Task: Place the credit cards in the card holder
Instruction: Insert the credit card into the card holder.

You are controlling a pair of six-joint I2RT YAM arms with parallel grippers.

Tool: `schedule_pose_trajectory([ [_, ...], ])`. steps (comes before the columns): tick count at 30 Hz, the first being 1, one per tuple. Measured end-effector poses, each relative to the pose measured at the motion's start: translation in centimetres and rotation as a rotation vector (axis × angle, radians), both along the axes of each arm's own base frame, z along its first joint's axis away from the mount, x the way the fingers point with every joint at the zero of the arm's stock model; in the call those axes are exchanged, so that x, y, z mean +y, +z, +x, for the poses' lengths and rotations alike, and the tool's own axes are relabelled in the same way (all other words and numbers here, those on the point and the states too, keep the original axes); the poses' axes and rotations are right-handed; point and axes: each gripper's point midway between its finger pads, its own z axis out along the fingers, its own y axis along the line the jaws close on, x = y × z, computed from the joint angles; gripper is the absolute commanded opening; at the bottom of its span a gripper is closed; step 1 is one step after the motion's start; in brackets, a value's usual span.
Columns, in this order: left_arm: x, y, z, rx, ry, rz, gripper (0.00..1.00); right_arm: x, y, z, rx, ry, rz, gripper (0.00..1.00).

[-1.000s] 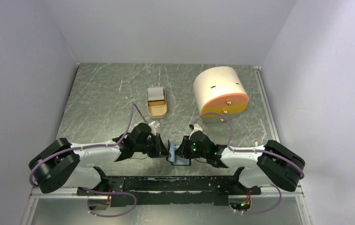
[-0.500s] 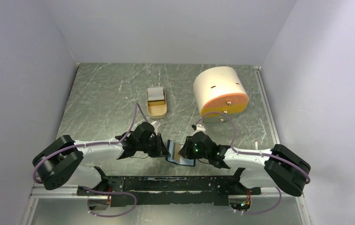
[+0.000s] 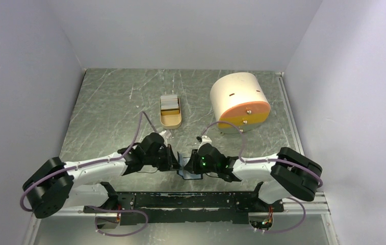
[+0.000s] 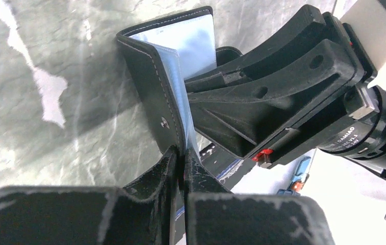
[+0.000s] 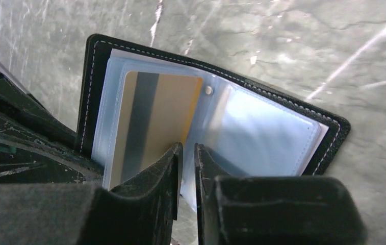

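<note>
The card holder (image 5: 94, 92) is a black bifold with blue-grey pockets, held open between both grippers near the front edge (image 3: 187, 169). A yellow-orange credit card (image 5: 155, 112) with a dark stripe sits in its left pocket. My left gripper (image 4: 181, 154) is shut on the edge of the black cover (image 4: 150, 81). My right gripper (image 5: 186, 149) has its jaws nearly together around a blue-grey pocket leaf (image 5: 262, 127). More credit cards (image 3: 170, 103), whitish-grey, lie stacked in the tan tray (image 3: 171, 121) farther back.
A big cream-and-orange cylinder (image 3: 239, 99) stands at the back right, close behind the right arm. The two grippers are almost touching, with the right one's fingers (image 4: 262, 97) filling the left wrist view. The black base rail (image 3: 190, 200) runs along the near edge.
Both grippers and the card holder have shifted slightly left. The left elbow swung outward to the left, the right elbow came inward. Both jaws closed a little.
</note>
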Motion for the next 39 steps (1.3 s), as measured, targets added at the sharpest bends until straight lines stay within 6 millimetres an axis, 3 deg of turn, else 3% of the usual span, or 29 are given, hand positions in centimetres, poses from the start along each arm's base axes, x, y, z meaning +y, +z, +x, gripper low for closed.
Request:
schedule_pose_trajectory([
  [3,0.9,0.3,-0.2,-0.002,0.023,0.033,0.09,1.0,0.2,-0.4,0.004,0.031,0.001,0.25],
  [8,2.2,-0.4,-0.3,0.026,0.054,0.132,0.09,0.8,0.4,-0.6,0.001,0.044,-0.015,0.32],
  [13,2.7,-0.3,0.5,0.033,0.062,0.246,0.09,-0.1,1.0,-1.0,-0.003,0.048,-0.036,0.30],
  [19,3.9,-0.1,1.0,0.017,0.080,0.339,0.09,-1.6,3.4,-1.0,-0.052,0.016,-0.023,0.27],
  [23,4.5,0.0,1.0,0.017,0.081,0.372,0.09,-2.5,2.7,-0.8,-0.062,-0.002,-0.058,0.25],
  [28,3.7,0.4,1.0,0.003,0.053,0.332,0.09,-3.5,-0.5,-1.4,-0.011,0.000,-0.143,0.23],
  [39,0.9,0.3,0.3,-0.024,-0.021,0.129,0.09,-2.6,-0.5,-0.8,-0.031,-0.004,-0.105,0.22],
])
